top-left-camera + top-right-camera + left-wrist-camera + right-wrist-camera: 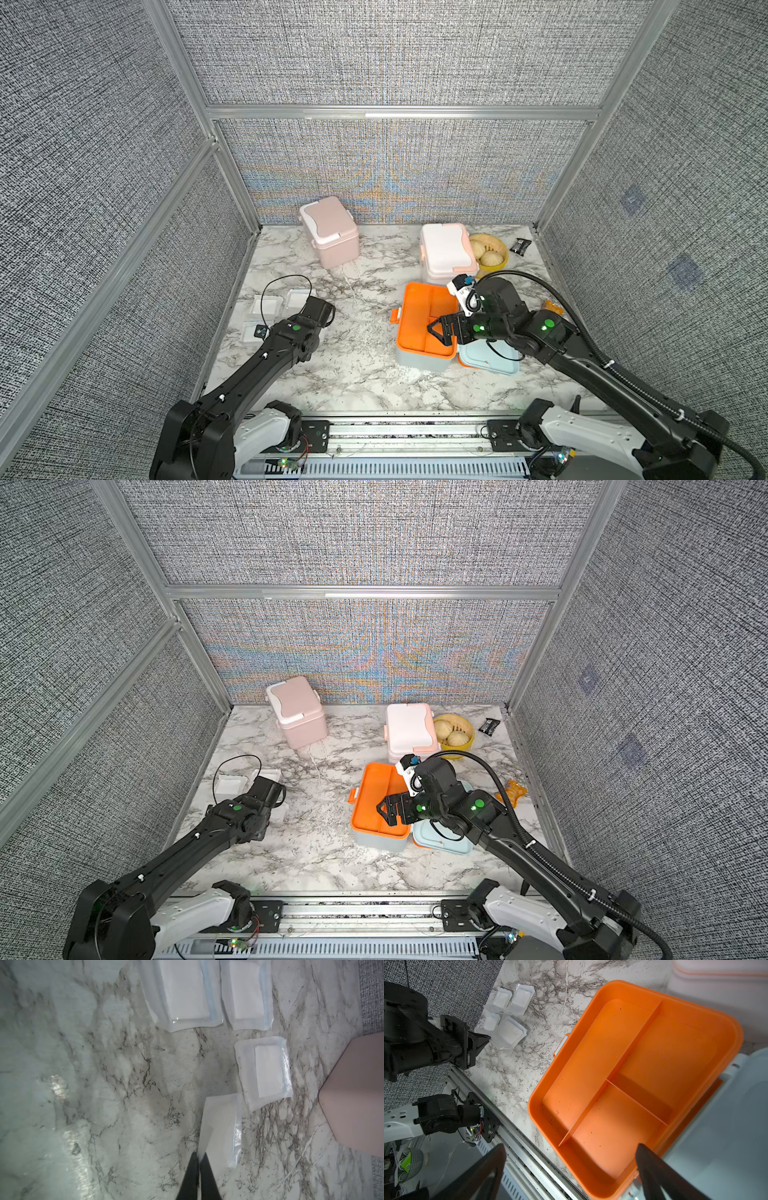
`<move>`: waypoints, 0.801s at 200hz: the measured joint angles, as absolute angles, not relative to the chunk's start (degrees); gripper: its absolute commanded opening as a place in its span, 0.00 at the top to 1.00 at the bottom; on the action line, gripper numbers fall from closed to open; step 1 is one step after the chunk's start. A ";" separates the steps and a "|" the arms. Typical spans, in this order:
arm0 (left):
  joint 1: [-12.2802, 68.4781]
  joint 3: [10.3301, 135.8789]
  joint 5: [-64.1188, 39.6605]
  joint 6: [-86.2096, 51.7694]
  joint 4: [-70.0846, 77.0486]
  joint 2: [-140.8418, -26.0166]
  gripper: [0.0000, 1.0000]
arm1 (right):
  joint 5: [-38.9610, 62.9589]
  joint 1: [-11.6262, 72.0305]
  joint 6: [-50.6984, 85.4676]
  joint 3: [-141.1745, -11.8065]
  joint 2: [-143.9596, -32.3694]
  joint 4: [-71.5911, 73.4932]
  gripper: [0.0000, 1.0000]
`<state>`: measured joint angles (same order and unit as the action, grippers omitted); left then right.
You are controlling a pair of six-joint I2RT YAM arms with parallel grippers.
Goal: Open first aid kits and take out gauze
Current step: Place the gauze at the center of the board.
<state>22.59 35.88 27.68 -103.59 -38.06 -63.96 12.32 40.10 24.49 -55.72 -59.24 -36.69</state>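
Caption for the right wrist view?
Open right gripper over the empty orange tray; left gripper pinches one gauze packet beside three others.

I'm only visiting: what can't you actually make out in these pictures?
What the pink kit and white kit hold: closed lids, both top views.
Anything under the orange tray in the blue kit: tray covers it, right wrist view.
Whether the shut left gripper pinches the nearest gauze pad: left wrist view, unclear at the tips.
The black packet print: too small in a top view.
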 measured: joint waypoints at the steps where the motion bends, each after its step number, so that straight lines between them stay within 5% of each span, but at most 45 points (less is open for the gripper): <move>1: 22.37 35.79 27.64 -103.61 -37.89 -64.03 1.00 | 12.32 40.10 24.49 -55.72 -59.24 -36.69 0.01; 160: 6.92 31.68 20.05 -96.47 -24.97 -70.28 1.00 | 12.32 40.10 23.29 -55.83 -61.47 -36.67 0.01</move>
<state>6.92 31.68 20.05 -96.47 -24.97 -70.28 12.32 40.10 23.29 -55.83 -61.47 -36.67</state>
